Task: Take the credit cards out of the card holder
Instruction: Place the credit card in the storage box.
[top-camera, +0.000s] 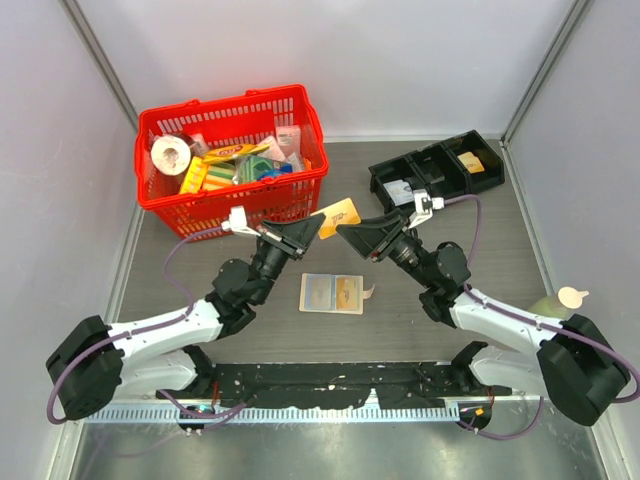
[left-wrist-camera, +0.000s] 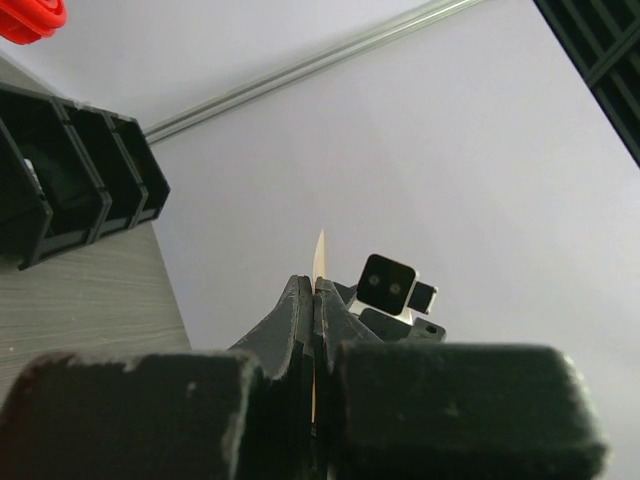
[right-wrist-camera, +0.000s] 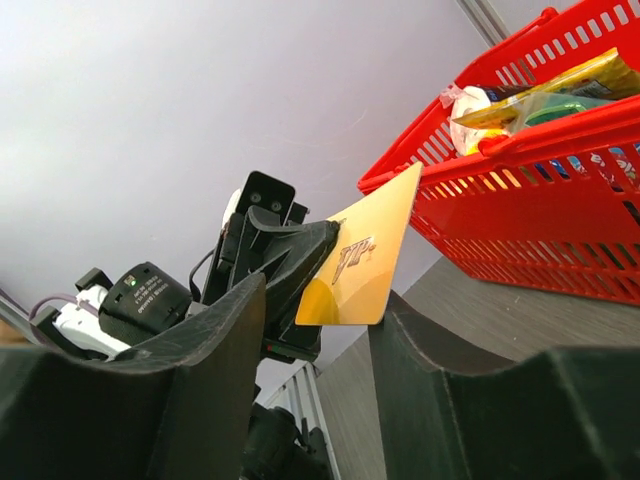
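- Credit card (right-wrist-camera: 365, 260): yellow-orange, with dark script on its face; out of the holder and up in the air between the two arms, just in front of the red basket (top-camera: 300, 100)
- Left gripper (top-camera: 312, 228): clamped tight on one end of the credit card, which shows edge-on in its own wrist view; most of the card juts free beyond the fingertips
- Right gripper (top-camera: 345, 232): nose to nose with the left, jaws apart at a middling width, the free end of the card lined up with the gap; no contact visible
- Card holder (top-camera: 331, 293): tan, lying opened flat on the table (top-camera: 480, 260) below and between the two grippers, pale sleeves up; whether more cards sit inside I cannot tell
- Black tray (top-camera: 455, 168): three compartments, far right, well apart from the holder
- Step in hand, as I judge it: a mid-air handover of the drawn card from left to right
- Next move calls for: the right jaws to reach past the card's edge and close squarely on its flat faces; only then the left to let go, or the card drops
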